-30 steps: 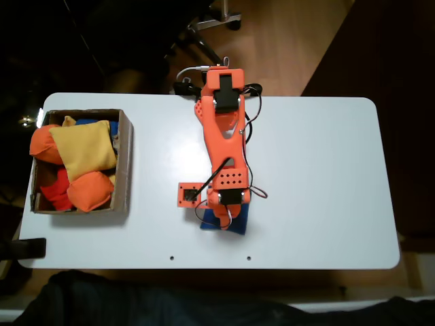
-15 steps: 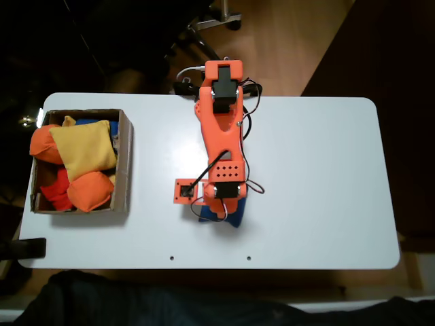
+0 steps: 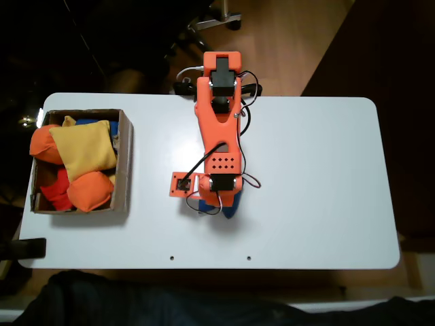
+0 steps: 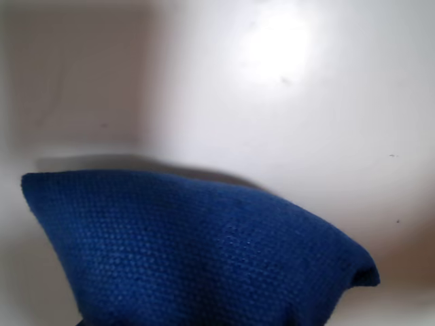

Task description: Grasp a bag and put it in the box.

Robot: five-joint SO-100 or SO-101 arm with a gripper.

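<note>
Bag (image 4: 197, 251) (dark blue) is held in the gripper (image 3: 224, 204), just off the table (image 3: 319, 176); jaws closed on it.

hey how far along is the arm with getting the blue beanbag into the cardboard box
Done: the arm has reached the blue beanbag, which fills the lower wrist view and peeks out under the gripper in the fixed view. In hand: the grasp, with the fingers just closed on the beanbag. Left: carrying it to the cardboard box at the table's left, which already holds yellow and orange beanbags, and releasing it.
</note>
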